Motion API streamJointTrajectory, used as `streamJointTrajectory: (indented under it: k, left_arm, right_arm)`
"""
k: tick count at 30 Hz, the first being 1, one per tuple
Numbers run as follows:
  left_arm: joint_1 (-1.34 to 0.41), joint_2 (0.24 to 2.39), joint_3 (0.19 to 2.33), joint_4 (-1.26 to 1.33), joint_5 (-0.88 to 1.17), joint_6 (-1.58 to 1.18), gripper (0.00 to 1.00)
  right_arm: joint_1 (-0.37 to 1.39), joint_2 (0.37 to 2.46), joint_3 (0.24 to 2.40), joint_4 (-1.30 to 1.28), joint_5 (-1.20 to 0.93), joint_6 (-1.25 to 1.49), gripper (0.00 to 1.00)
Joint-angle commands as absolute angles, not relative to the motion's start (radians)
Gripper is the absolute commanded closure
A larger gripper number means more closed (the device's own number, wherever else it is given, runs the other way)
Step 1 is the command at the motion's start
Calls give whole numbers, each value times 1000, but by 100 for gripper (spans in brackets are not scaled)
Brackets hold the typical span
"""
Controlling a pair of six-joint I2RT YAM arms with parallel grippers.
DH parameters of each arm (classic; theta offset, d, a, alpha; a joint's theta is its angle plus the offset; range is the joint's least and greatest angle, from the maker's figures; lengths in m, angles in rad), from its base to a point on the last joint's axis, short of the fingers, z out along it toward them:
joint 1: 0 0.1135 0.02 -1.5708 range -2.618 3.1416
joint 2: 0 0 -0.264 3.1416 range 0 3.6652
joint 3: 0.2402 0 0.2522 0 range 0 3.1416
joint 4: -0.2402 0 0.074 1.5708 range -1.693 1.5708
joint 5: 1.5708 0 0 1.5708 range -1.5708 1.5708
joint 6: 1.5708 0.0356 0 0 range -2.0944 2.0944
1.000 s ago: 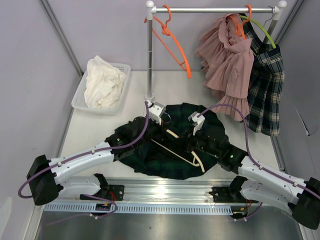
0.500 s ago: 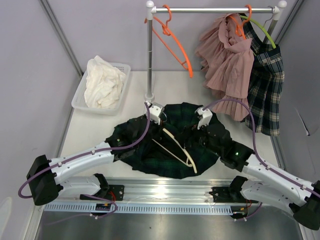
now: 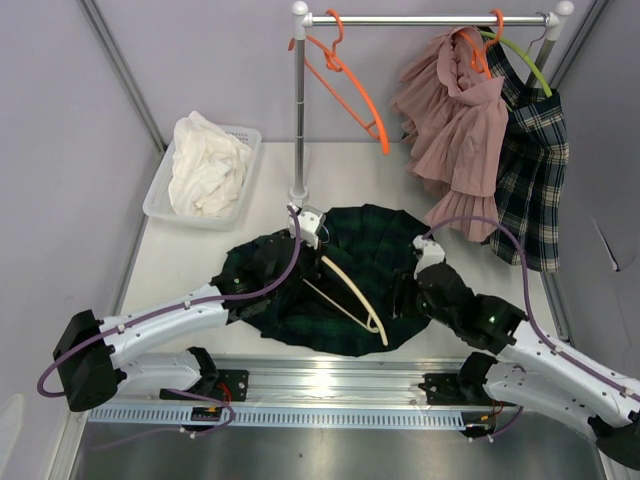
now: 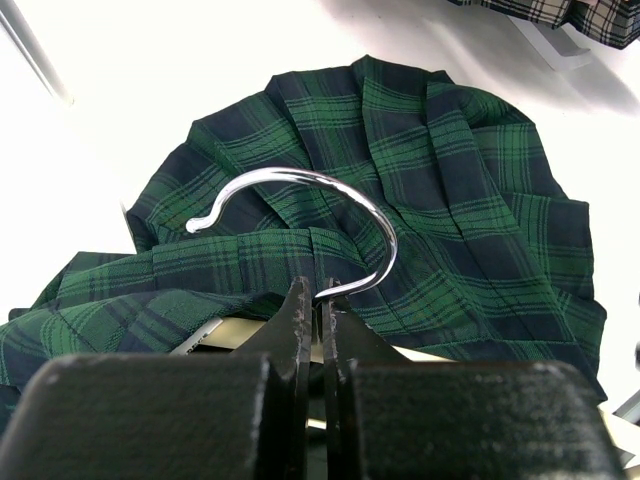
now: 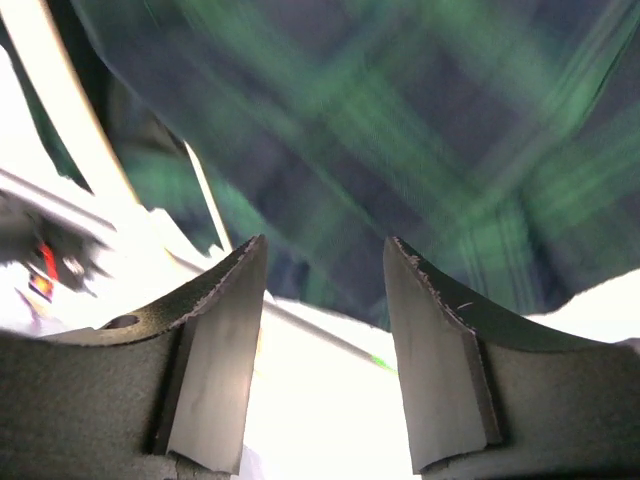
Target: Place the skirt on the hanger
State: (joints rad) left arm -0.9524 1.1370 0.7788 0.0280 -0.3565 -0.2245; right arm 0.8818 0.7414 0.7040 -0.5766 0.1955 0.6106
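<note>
A dark green plaid skirt [image 3: 375, 262] lies spread on the white table, and it fills the left wrist view [image 4: 440, 200]. A cream hanger [image 3: 352, 291] lies across it. My left gripper [image 3: 322, 243] is shut on the hanger's metal hook [image 4: 330, 200] at its stem. My right gripper [image 3: 402, 296] is open and empty at the skirt's right edge. In the right wrist view the skirt [image 5: 400, 120] is blurred beyond the fingers [image 5: 225, 340], with the hanger's cream arm [image 5: 60, 110] at the left.
A rail [image 3: 430, 19] at the back holds an orange hanger [image 3: 350, 90], a pink garment [image 3: 455, 130] and a plaid skirt on a green hanger [image 3: 530, 170]. The rail's post [image 3: 298, 110] stands behind the skirt. A white basket [image 3: 160, 195] of white cloth sits at the back left.
My right gripper has let go of the skirt and drawn back to the right and toward the near edge. The skirt has settled flatter. The left gripper has kept its hold.
</note>
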Motion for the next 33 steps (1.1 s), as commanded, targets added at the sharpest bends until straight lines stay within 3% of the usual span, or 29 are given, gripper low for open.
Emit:
streamJointTrajectory:
  k: [1,10,19,25,29,33]
  left_arm:
    - [-942,1115,795,91,-387,-187,100]
    - [-940,1124,810,84,-377,-186,100]
    - [-940,1120,807,78,-380,-184,100]
    - [-940,1117,811,77,-382,-181,100]
    - [-939,1114,807,89,-399,-175,100]
    - [-937,1123,818,110,-449,-144,100]
  right_arm:
    - [977,721,669,-675,236,673,45]
    - [1163,747,615,-690,368,765,39]
    - [1146,839,574,-598,411,744,40]
    - [1123,885,568,-545,437,730,57]
    - [1097,881,589,-552,463,721,84]
    - [1057,864,639,-604,437,698,99]
